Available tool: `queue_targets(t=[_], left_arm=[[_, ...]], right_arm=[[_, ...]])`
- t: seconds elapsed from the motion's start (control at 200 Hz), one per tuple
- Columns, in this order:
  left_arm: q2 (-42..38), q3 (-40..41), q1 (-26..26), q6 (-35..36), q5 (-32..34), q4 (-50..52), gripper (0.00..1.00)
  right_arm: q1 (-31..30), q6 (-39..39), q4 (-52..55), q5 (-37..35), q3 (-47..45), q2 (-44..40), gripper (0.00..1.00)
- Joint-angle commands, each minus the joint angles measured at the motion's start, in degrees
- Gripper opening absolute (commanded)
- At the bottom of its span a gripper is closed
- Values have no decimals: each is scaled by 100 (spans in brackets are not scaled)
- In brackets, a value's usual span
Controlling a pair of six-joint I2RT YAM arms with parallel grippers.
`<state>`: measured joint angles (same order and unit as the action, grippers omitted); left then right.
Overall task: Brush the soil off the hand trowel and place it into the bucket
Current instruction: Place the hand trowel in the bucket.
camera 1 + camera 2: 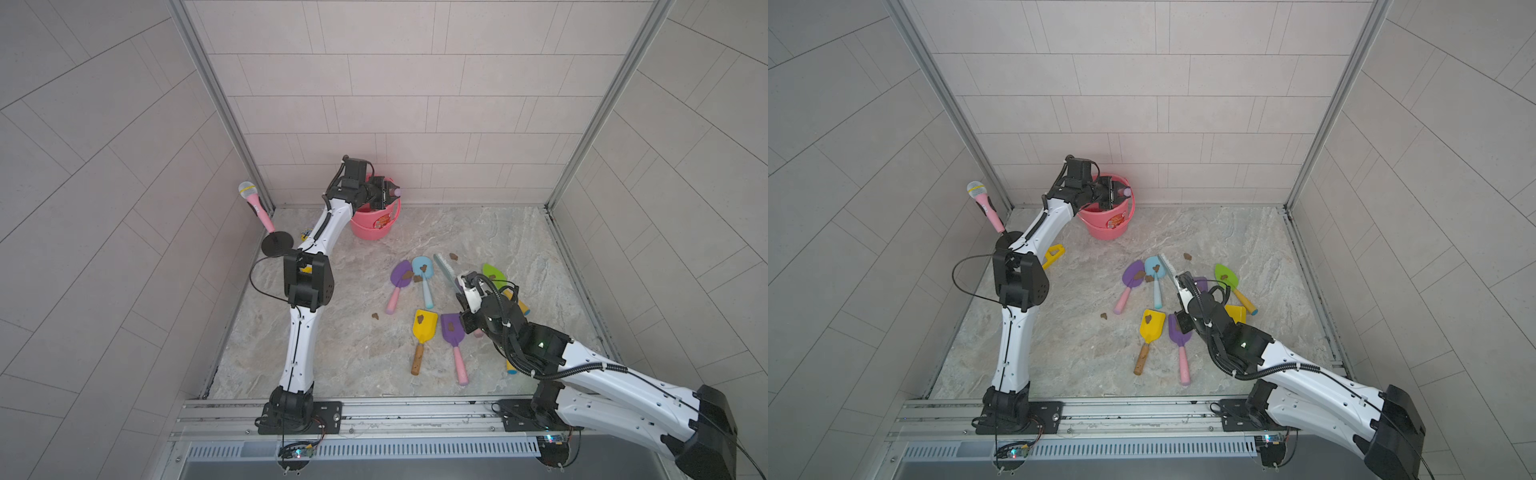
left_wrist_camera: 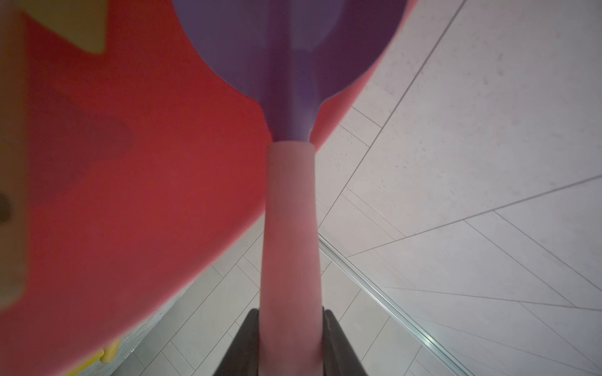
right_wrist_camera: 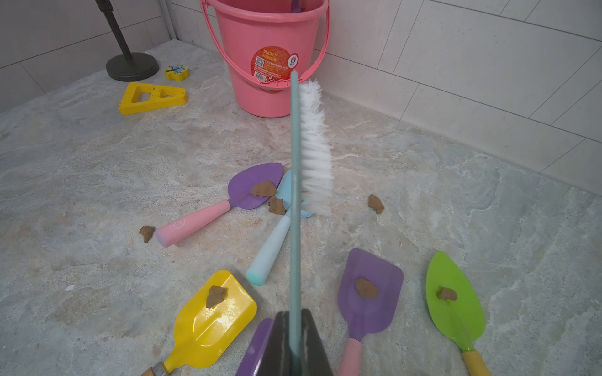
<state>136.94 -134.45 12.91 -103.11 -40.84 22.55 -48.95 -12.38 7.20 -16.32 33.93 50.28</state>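
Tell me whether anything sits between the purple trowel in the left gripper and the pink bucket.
Nothing visible does. The left gripper is shut on the purple trowel, its blade at the open mouth of the bucket. A blurred yellow shape beside the blade is too unclear to judge.

Left wrist view: bucket (image 2: 130, 195) blurred; purple trowel (image 2: 293, 48) blade cut by picture edge. Right wrist view: bucket rim cut off; brush (image 3: 294, 195) base hidden.

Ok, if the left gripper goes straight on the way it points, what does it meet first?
Probably the bucket: the left gripper, shut on the purple trowel, points its blade at it, though depth is unclear.
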Motion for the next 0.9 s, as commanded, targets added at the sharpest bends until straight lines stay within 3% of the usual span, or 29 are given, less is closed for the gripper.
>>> queue_targets(t=[0.0, 0.34, 0.435, 0.585, 0.756, 0.896], left_arm=[[37, -292, -16, -301, -140, -444, 14], [-265, -239, -12, 29, 56, -314, 55], [-486, -239, -19, 366, 50, -118, 57], [-1386, 227, 40, 2158, 473, 1050, 54], [-3182, 2115, 215, 4167, 1500, 1577, 49], [-4585, 3481, 622, 5757, 2861, 2007, 41]], right_arm=[[35, 104, 84, -100, -29, -85, 0], [35, 11, 238, -40, 120, -297, 0], [35, -90, 329, 19, 157, -360, 0], [35, -344, 386, 104, 159, -550, 0], [48, -619, 461, 173, 153, -667, 0], [44, -806, 502, 196, 155, -659, 0]])
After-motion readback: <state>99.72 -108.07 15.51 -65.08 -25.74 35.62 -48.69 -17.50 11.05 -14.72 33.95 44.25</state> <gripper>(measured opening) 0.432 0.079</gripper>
